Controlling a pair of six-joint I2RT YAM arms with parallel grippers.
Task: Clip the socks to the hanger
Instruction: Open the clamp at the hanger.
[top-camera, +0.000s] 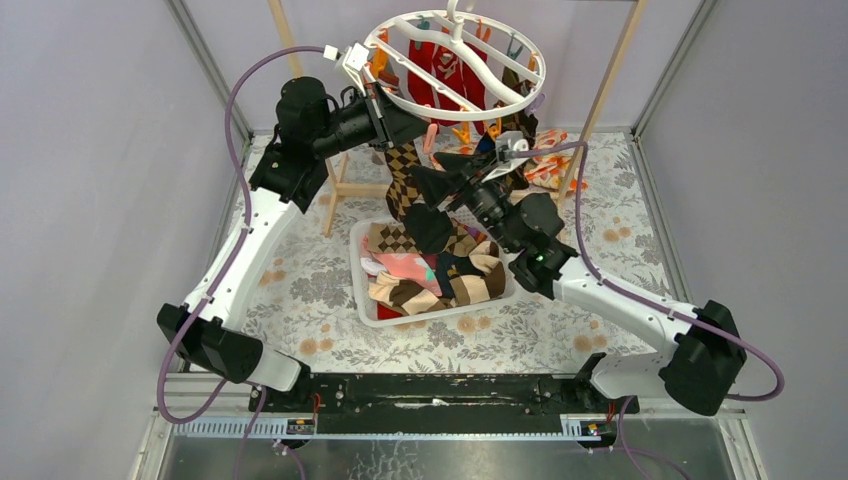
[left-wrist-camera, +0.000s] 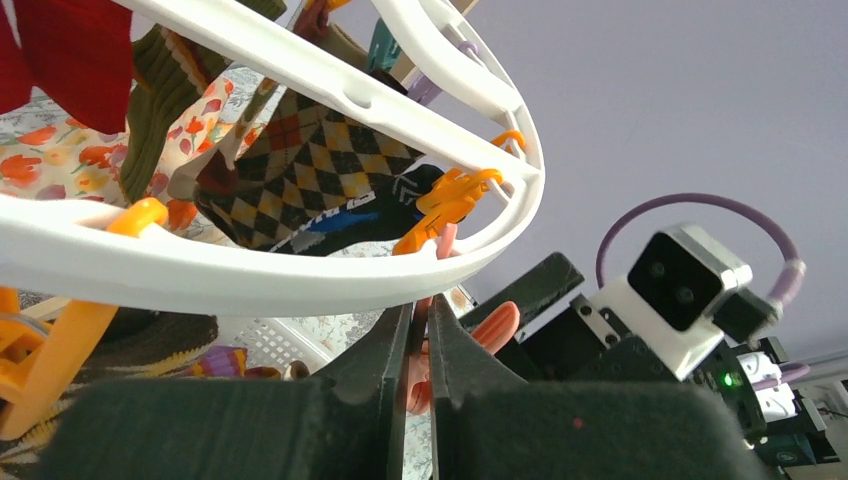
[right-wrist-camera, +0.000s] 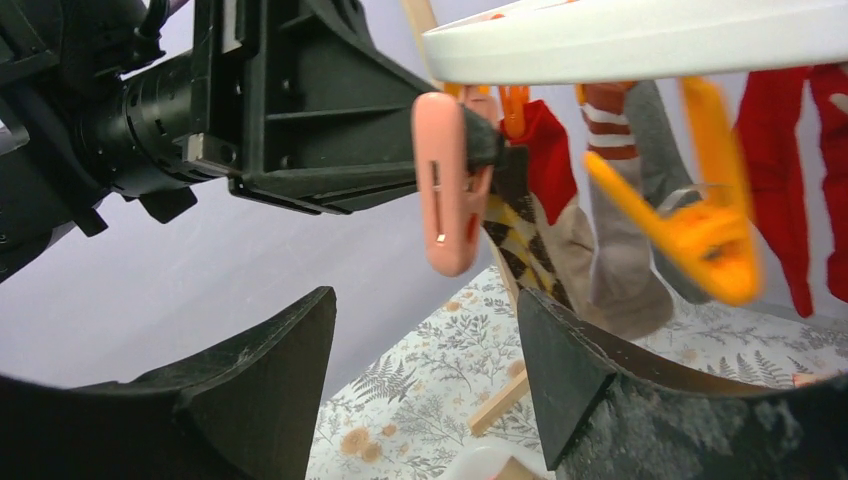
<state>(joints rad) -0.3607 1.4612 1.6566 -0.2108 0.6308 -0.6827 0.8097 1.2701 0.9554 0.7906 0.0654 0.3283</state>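
Note:
The white ring hanger (top-camera: 455, 65) hangs at the top centre with red socks (top-camera: 440, 65) clipped under it. My left gripper (top-camera: 418, 125) reaches under its near rim (left-wrist-camera: 250, 270) and is shut (left-wrist-camera: 420, 320) on a pink clip (left-wrist-camera: 440, 345) that dangles from the ring. A brown-and-tan argyle sock (top-camera: 405, 170) hangs right behind that clip (right-wrist-camera: 447, 185), down towards the basket. It also shows in the left wrist view (left-wrist-camera: 310, 160). My right gripper (top-camera: 426, 205) is open and empty (right-wrist-camera: 425, 350), just below the pink clip.
A white basket (top-camera: 362, 300) below holds several more socks. Orange clips (right-wrist-camera: 700, 225) and a grey sock (right-wrist-camera: 630, 270) hang to the right of the pink clip. Wooden rack legs (top-camera: 600, 95) stand behind. A floral cloth (top-camera: 300, 290) covers the table.

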